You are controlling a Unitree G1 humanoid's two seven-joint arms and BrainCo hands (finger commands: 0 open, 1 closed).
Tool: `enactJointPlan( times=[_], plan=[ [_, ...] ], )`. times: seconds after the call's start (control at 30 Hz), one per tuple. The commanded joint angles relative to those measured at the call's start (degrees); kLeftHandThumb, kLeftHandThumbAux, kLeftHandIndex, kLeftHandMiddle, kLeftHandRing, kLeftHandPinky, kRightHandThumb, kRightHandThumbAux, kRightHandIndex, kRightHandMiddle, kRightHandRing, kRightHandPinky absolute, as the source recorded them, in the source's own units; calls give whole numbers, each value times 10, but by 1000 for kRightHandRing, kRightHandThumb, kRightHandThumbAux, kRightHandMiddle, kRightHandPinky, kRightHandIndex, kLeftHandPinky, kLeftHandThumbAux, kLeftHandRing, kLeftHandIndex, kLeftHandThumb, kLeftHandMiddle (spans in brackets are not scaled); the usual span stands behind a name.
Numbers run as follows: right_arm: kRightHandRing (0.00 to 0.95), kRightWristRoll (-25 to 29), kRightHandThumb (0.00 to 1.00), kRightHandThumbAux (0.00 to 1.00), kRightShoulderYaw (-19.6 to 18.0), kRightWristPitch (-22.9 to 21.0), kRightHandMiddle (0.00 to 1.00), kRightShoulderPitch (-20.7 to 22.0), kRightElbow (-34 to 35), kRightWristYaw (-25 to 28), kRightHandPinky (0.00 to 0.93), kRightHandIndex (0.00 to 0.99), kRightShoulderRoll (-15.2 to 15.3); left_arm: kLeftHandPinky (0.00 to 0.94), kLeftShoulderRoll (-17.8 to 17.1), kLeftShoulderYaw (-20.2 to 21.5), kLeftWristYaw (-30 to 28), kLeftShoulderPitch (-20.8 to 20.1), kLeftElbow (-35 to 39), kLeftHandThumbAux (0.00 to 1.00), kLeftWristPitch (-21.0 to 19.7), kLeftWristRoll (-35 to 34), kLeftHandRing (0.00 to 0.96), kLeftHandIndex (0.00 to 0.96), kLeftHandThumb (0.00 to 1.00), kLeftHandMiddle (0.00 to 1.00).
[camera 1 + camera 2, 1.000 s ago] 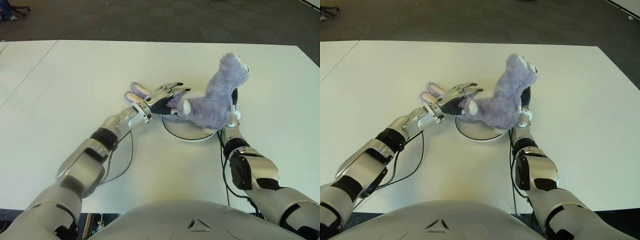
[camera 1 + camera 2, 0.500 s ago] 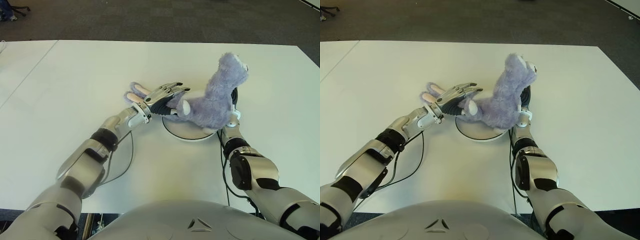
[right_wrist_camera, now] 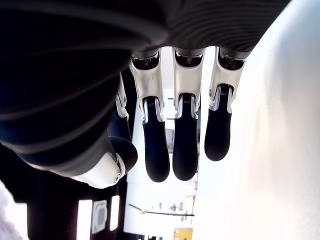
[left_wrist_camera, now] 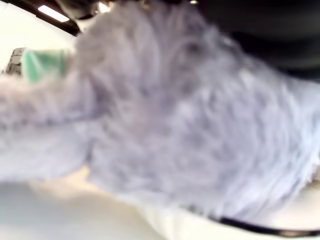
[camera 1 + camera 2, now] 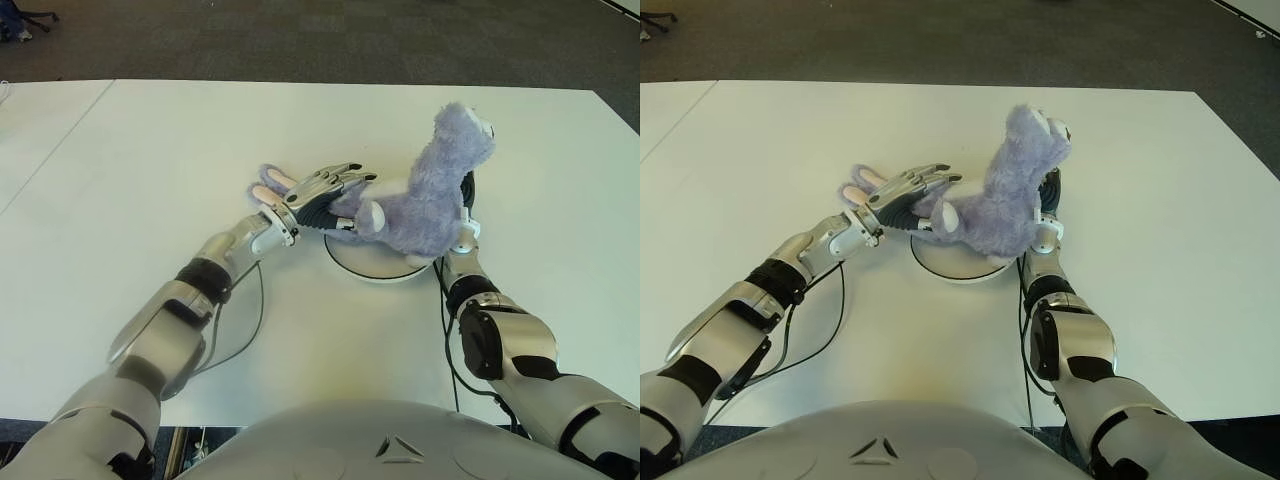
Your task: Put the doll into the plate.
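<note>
The purple doll (image 5: 425, 195) sits propped on the white plate (image 5: 362, 260), tail end trailing off the rim toward the left. Left hand (image 5: 322, 192) lies flat against that end, fingers stretched out, not gripping. Right hand (image 5: 466, 215) shows just behind the doll, fingers straight and apart, holding nothing. This looks like the settling stage: next, nudge the overhanging end inward, then lift both hands clear of the bench (image 5: 150, 150).

A large white table (image 5: 150, 150) fills most of the view, with a seam running diagonally near its 9 o'clock edge. Beyond its far edge, toward 12 o'clock, lies dark grey carpet (image 5: 330, 40). At 11 o'clock, dark chair legs (image 5: 25, 18) stand on the floor.
</note>
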State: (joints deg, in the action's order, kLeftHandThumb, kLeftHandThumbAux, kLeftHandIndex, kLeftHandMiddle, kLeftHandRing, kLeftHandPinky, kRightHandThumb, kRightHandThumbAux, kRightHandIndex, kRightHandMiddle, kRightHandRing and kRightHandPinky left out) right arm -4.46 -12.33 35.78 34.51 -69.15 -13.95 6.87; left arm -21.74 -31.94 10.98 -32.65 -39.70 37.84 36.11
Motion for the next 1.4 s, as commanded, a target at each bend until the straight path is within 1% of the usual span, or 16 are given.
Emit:
enactJointPlan(
  times=[0.03, 0.1, 0.23, 0.27, 0.3, 0.4, 0.43, 0.5, 0.6, 0.67, 0.73, 0.87, 1.07, 1.17, 1.27, 1.4],
  plan=[
    [508, -8, 686, 725, 9, -54, 506, -140, -83, 0, 485, 423, -58, 0, -63, 33, -49, 23, 67, 197, -16, 3, 0, 0, 153, 0],
    [497, -7, 685, 726, 8, -53, 499, -140, -83, 3, 454, 423, -58, 0, -72, 45, -35, 28, 96, 176, -16, 10, 0, 0, 175, 0],
    [498, -8, 686, 726, 9, -53, 498, -140, -83, 0, 461, 423, -59, 0, -85, 68, -29, 39, 135, 171, -11, 2, 0, 0, 187, 0],
    [482, -9, 685, 726, 10, -54, 485, -139, -83, -1, 422, 422, -59, 0, -88, 74, -30, 43, 145, 170, -9, -2, 0, 0, 194, 0],
    [478, -10, 685, 726, 11, -54, 482, -139, -83, -2, 411, 422, -58, 0, -90, 80, -31, 48, 157, 169, -8, -7, 0, 0, 195, 0],
    [474, -11, 684, 727, 12, -55, 479, -139, -83, -4, 417, 422, -58, 0, -97, 93, -40, 60, 187, 170, -10, -16, 0, 0, 198, 0],
    [481, -13, 684, 726, 13, -56, 485, -139, -84, -5, 448, 423, -58, 0, -100, 101, -45, 66, 205, 169, -11, -22, 0, 0, 215, 0],
    [484, -14, 684, 726, 14, -56, 488, -138, -84, -7, 461, 423, -58, 0, -105, 112, -54, 73, 232, 167, -15, -32, 0, 0, 224, 0],
    [472, -15, 683, 726, 15, -57, 481, -137, -84, -10, 426, 423, -59, 0, -106, 124, -64, 75, 248, 159, -18, -44, 0, 0, 245, 0],
    [471, -14, 683, 726, 14, -59, 480, -136, -84, -10, 421, 423, -59, 0, -105, 132, -69, 76, 255, 158, -18, -53, 0, 0, 247, 0],
    [464, -15, 683, 726, 14, -61, 474, -135, -84, -11, 417, 423, -59, 0, -104, 138, -73, 75, 255, 153, -15, -61, 0, 0, 257, 0],
    [470, -15, 683, 726, 14, -61, 477, -135, -85, -12, 441, 423, -59, 0, -105, 153, -87, 64, 230, 157, 14, -106, 0, 0, 247, 0],
    [473, -16, 682, 726, 15, -61, 482, -136, -85, -15, 428, 423, -58, 0, -102, 164, -112, 63, 220, 156, 21, -140, 0, 0, 213, 0],
    [485, -17, 683, 726, 16, -62, 493, -136, -85, -12, 447, 423, -58, 0, -101, 177, -105, 63, 195, 152, 39, -148, 0, 0, 196, 0],
    [486, -18, 684, 726, 17, -63, 496, -136, -85, -13, 442, 424, -57, 0, -102, 184, -96, 57, 171, 153, 56, -147, 0, 0, 181, 0],
    [488, -18, 685, 725, 16, -65, 497, -136, -85, -11, 444, 424, -57, 0, -103, 199, -74, 41, 117, 161, 84, -137, 0, 0, 149, 0]
  ],
)
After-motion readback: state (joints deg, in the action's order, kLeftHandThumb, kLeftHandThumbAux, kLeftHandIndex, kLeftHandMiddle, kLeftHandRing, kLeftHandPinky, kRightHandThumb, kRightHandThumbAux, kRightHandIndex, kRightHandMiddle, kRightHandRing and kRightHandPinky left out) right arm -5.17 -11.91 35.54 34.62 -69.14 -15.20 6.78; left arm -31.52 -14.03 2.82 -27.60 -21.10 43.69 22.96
